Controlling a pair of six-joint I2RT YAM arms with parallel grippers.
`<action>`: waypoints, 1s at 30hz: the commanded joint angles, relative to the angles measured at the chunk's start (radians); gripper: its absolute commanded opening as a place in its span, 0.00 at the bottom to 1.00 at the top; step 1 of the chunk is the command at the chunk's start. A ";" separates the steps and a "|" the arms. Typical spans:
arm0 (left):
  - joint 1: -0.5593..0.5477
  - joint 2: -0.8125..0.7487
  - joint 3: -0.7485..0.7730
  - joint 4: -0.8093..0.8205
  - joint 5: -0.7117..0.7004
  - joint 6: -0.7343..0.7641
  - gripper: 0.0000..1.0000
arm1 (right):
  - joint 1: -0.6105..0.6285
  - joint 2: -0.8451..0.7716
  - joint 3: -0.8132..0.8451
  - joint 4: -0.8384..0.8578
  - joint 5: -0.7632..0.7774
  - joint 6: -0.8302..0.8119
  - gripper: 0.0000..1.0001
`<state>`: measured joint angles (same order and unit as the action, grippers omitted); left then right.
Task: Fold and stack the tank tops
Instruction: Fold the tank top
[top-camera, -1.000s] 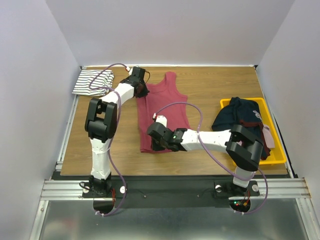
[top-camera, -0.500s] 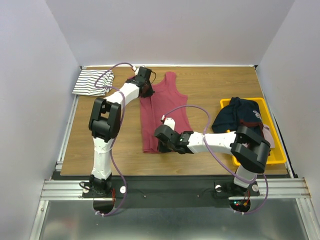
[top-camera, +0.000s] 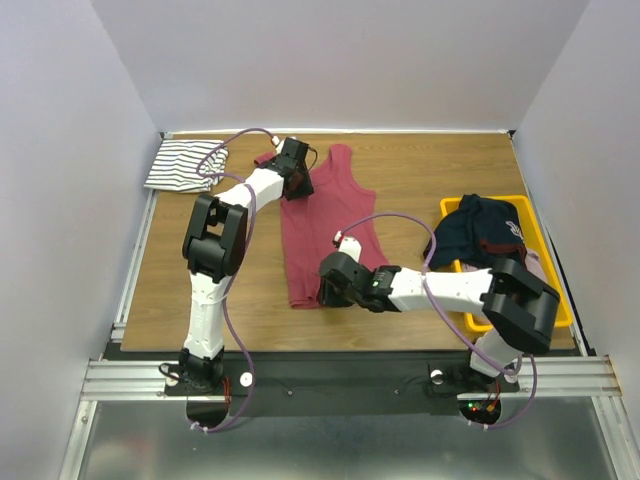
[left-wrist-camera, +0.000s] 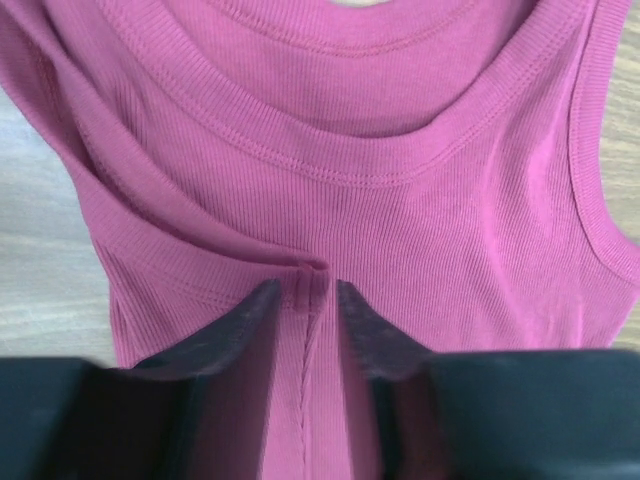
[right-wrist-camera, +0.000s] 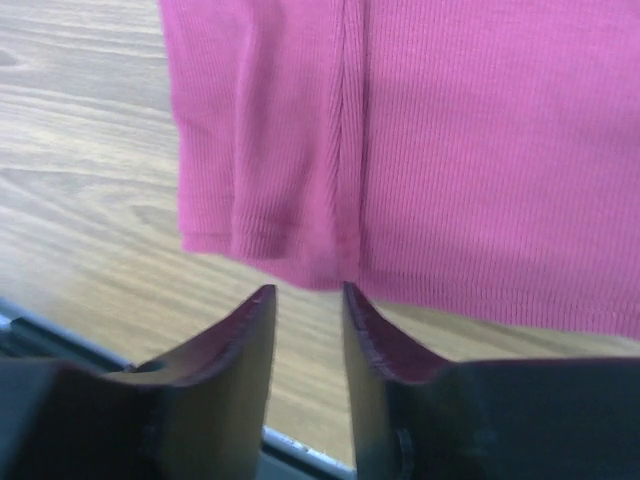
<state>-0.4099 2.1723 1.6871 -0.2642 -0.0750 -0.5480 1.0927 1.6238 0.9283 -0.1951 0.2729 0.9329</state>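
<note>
Red tank top, perhaps part-folded

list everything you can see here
dark red tank top: 1, dark red, spread mid-table, one long side folded in
striped tank top: 1, white with dark stripes, folded, far left corner
bin: 1, yellow, right side of table
dark clothes: heap, count unclear, navy, in the bin
table: 1, brown wood
left gripper: 1, black, open, at the red top's shoulder end
right gripper: 1, black, open, at the red top's hem
</note>
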 joint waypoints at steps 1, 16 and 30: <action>-0.001 -0.052 0.039 0.055 0.007 0.049 0.45 | 0.001 -0.117 -0.031 0.025 0.051 0.026 0.42; 0.034 -0.256 -0.165 0.126 0.015 -0.064 0.37 | 0.001 0.051 0.130 0.019 0.040 -0.086 0.36; 0.057 -0.249 -0.342 0.203 0.070 -0.081 0.32 | -0.001 0.036 -0.051 0.019 0.060 -0.009 0.14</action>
<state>-0.3622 1.9446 1.3720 -0.1123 -0.0074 -0.6224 1.0927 1.6943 0.9199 -0.1665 0.3038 0.8959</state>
